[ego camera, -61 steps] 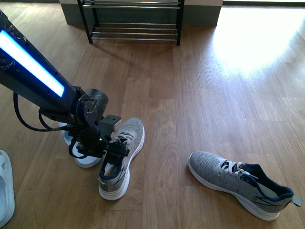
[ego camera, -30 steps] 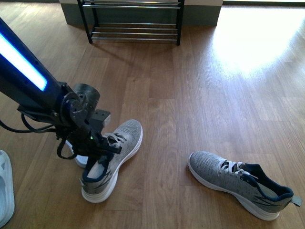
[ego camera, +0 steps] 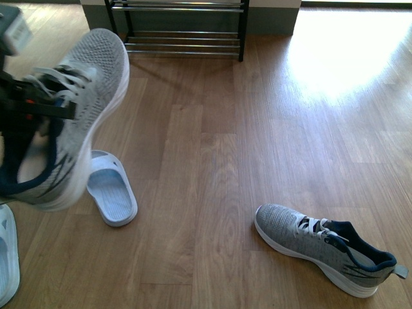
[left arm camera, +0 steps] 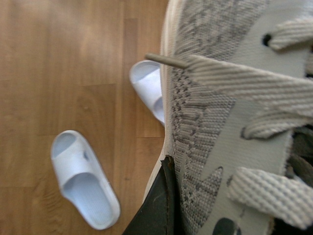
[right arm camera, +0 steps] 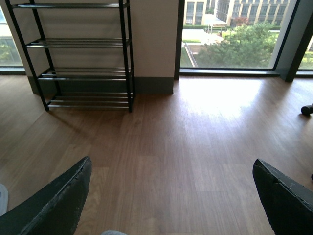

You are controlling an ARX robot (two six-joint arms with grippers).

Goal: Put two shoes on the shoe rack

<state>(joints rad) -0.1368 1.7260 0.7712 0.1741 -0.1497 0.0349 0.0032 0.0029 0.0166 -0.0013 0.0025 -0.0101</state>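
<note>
Up went the grey sneaker (ego camera: 84, 96). Half a second before, it was low by the floor. Now it hung high in the air, close to the front camera, with its toe pointing toward the shoe rack (ego camera: 180, 29) by the far wall. The left gripper (ego camera: 35, 106) was squeezed shut on the sneaker's side next to the white laces, and one dark finger (left arm camera: 159, 205) pressed on the knit.

The pale blue slide (ego camera: 111, 190) that was partly hidden before now showed whole on the wood floor (ego camera: 257, 129). A second slide (ego camera: 6, 257) peeked in at the left edge. The other sneaker (ego camera: 325, 248) lay on the floor, well apart on the right, not picked up yet. The right gripper (right arm camera: 171, 196) was wide open and held nothing.

The sneaker looked light. Its top seemed soft and bendy, and its white sole seemed firmer. The rim of the opening near the laces looked like the best place to grab. Held by one side, it could swing or tip.
</note>
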